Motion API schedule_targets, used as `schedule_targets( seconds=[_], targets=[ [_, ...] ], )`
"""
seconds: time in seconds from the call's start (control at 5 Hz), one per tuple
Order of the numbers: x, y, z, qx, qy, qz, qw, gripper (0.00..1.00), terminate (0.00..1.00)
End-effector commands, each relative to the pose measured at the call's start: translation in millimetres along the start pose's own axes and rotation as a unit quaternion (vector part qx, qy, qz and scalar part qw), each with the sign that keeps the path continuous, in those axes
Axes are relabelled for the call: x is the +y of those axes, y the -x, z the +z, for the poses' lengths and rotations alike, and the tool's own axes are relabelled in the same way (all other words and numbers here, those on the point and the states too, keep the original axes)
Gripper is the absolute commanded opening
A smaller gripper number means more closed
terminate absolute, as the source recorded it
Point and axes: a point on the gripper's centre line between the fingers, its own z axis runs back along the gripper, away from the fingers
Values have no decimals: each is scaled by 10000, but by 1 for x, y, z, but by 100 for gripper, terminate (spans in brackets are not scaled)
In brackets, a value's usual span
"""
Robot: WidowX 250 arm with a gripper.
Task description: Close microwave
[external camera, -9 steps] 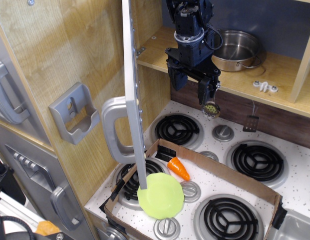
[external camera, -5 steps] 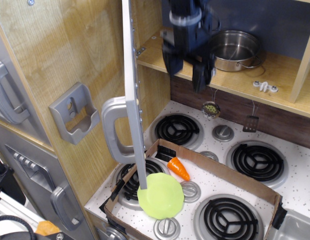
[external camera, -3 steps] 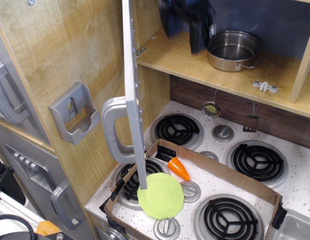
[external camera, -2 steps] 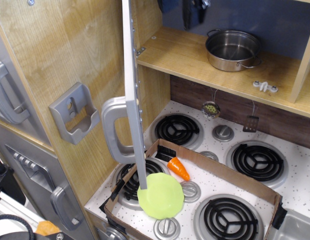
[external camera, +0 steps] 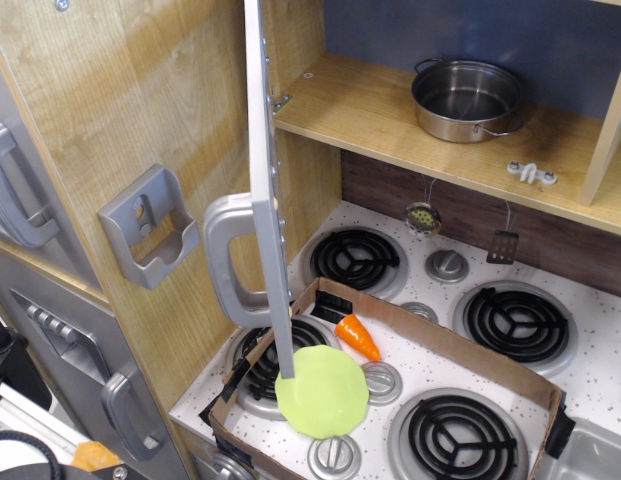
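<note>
The microwave is the wooden compartment (external camera: 390,110) above the stove. Its grey door (external camera: 267,180) stands wide open, swung out toward me and seen edge-on, with a row of small round buttons along the edge. The curved silver handle (external camera: 222,262) sticks out to the left of the door edge. A steel pot (external camera: 468,100) sits on the compartment's wooden floor. My gripper is out of the frame.
A cardboard tray (external camera: 490,365) lies on the stove top (external camera: 590,370) holding a green plate (external camera: 323,391) and an orange carrot (external camera: 357,337). Small utensils (external camera: 423,217) hang under the shelf. A grey wall bracket (external camera: 150,225) and cabinet door handles (external camera: 15,195) are at the left.
My arm, which hung in front of the open compartment near the pot, rose up and left the frame at the top. The door, pot and tray have not moved.
</note>
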Motion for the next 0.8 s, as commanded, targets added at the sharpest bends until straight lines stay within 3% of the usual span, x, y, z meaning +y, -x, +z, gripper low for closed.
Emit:
schedule_targets(
  seconds=[0.0,0.2,0.6],
  targets=[
    [-4,52,19,183,-212,74,9996,100,0],
    [-11,77,6,260,-254,139,9992,100,0],
    [-15,106,-38,223,231,310,9990,100,0]
  ],
)
